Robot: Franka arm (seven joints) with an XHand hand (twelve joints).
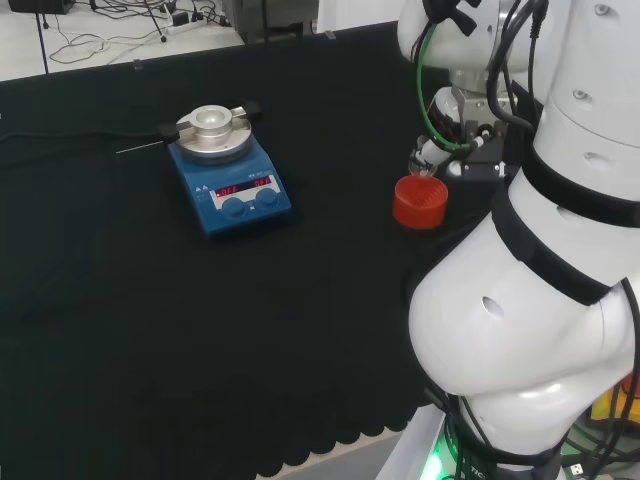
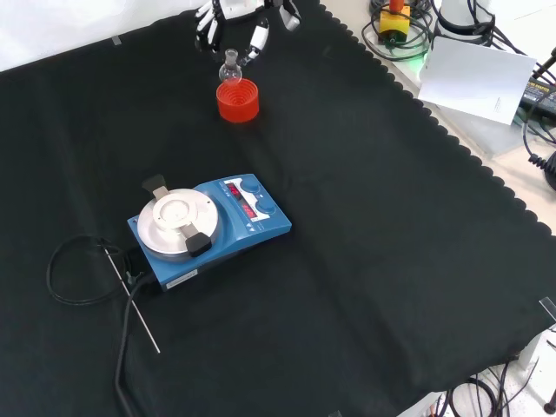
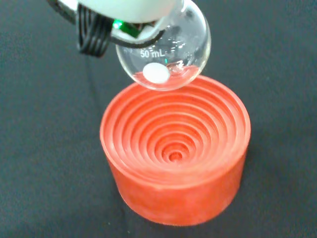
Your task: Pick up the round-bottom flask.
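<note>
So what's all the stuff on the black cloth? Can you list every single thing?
round-bottom flask: one, clear glass with a small white piece inside, lifted just above the red stand, by the hand.
red ribbed stand: one, red, far end of the cloth in the front view, nothing sitting in it.
stirrer plate: one, blue with a round silver top, middle of the cloth.
thin rod: one, grey, lying on the cloth beside the plate.
cable: one, black, looped near the plate.
cloth: one, black, covering the bench.
hand: one, black and white, at the flask's neck.
arm: one, white.
</note>
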